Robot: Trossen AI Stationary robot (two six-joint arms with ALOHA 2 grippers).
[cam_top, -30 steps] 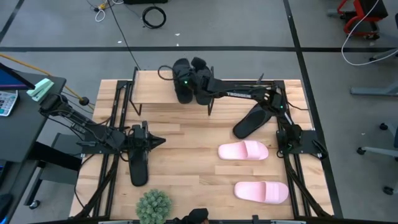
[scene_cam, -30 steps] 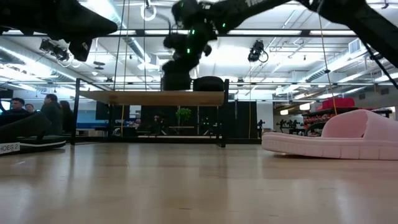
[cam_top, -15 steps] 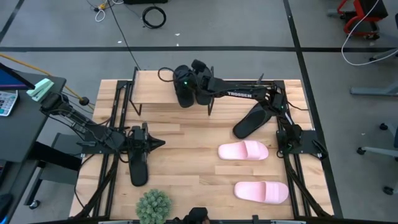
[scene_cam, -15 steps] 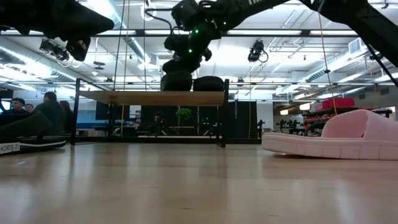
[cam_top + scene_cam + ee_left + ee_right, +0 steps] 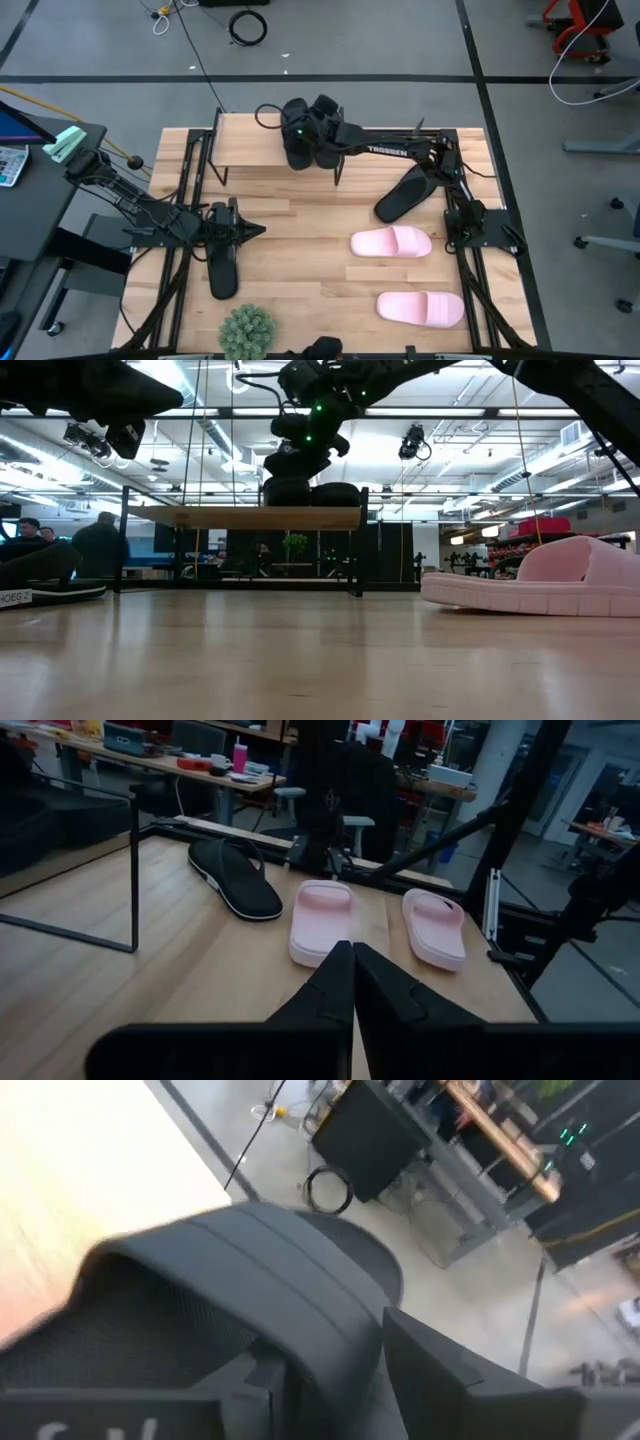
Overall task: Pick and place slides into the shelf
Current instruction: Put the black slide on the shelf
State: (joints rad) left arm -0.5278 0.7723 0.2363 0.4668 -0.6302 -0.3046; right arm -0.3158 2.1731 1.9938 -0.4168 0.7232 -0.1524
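Two black slides (image 5: pixel 308 140) on the shelf (image 5: pixel 250 140), upper centre; my right pincer (image 5: pixel 297 128) releasing one; left pincer (image 5: pixel 255 230) clenched; four remain on the counter (image 5: pixel 300 240).

The floor (image 5: pixel 400 40) was grey concrete crossed by dark tape lines; a coiled black cable (image 5: pixel 247 26) lay on it; long ceiling lights (image 5: pixel 200 422) ran overhead; a small green plant (image 5: pixel 246 332) stood at the slatted wooden worktop's (image 5: pixel 300 250) near edge; a seated person (image 5: pixel 100 545) showed far behind.
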